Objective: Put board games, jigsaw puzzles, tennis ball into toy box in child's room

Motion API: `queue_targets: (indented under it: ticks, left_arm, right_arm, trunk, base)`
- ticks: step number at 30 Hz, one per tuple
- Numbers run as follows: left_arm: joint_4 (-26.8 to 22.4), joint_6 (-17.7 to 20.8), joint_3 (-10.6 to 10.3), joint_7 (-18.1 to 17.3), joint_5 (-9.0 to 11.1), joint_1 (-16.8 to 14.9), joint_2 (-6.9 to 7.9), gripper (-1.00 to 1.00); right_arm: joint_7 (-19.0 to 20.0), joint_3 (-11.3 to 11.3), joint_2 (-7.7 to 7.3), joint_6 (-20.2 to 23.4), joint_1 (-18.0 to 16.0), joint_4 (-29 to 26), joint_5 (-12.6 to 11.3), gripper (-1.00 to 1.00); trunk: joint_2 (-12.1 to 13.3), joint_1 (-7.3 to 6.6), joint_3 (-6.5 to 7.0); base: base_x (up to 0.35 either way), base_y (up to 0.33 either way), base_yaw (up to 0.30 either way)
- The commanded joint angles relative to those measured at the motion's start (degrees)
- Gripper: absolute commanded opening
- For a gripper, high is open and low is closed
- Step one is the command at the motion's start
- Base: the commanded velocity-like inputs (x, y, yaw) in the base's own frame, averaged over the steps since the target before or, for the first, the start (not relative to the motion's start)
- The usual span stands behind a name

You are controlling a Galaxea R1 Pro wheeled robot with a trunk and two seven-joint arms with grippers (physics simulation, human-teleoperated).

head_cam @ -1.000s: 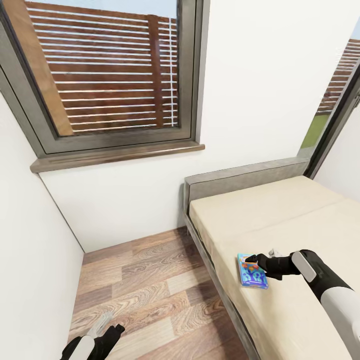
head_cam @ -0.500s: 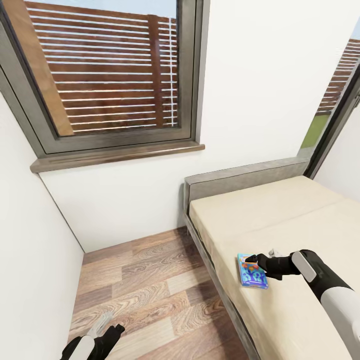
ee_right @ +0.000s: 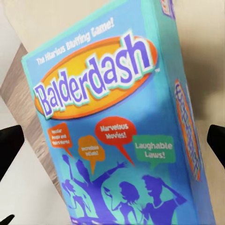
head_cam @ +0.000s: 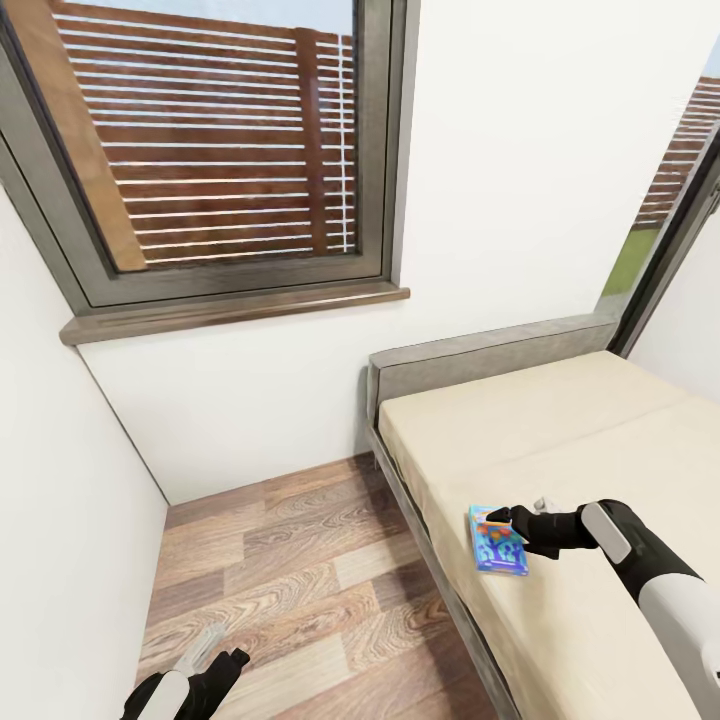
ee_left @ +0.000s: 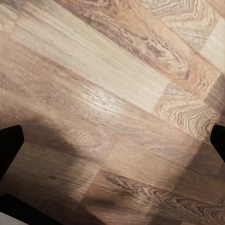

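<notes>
A robot's right gripper (head_cam: 503, 520) reaches over the bed (head_cam: 600, 440) to a blue board game (head_cam: 497, 541), the box titled "Balderdash" in the right wrist view (ee_right: 117, 136), which lies flat on the cream mattress just inside the edge nearest the wood plank floor (head_cam: 300, 580). The black fingertips (ee_right: 9, 140) stand wide apart at the two sides of the wrist picture, with the printed lid between them, so the jaws appear spread and nothing looks clamped yet; whether they touch the box cannot be told. The arm comes in low from the mattress side, which seems chosen because a flat box offers only its thin edges to a pinch, and the overhanging bedside gives room for a finger beneath. The left gripper (head_cam: 215, 665) hangs low over bare planks, its fingertips (ee_left: 9, 145) set at the outer edges of the left wrist view with only floor between them, open and carrying nothing, likely kept clear of the work. Room to move is fair on the floor side, a strip of planks running between the bed frame and the white wall (head_cam: 60, 480) below the window (head_cam: 200, 150). The grey headboard (head_cam: 480, 365) stands well apart from the box, and the mattress around it is bare, so a lift straight up looks unobstructed. A slip at the edge could send the box to the floor.
</notes>
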Motion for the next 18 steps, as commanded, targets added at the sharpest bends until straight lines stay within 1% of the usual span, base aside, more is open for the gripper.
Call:
queue_targets:
  ticks: [1, 18]
  left_arm:
    - [-0.12, 0.2, 0.05, 0.46, 0.6, -0.02, -0.01, 1.0]
    - [-0.12, 0.2, 0.05, 0.46, 0.6, -0.02, -0.01, 1.0]
  right_arm:
    - [0.37, 0.29, -0.07, 0.15, 0.0, 0.05, 0.58, 1.0]
    - [0.42, 0.19, -0.17, 0.16, -0.02, 0.12, 0.51, 1.0]
  trunk:
    - [-0.02, 0.0, -0.06]
    - [-0.02, 0.0, -0.06]
  base:
    - [0.0, 0.0, 0.0]
    - [0.0, 0.0, 0.0]
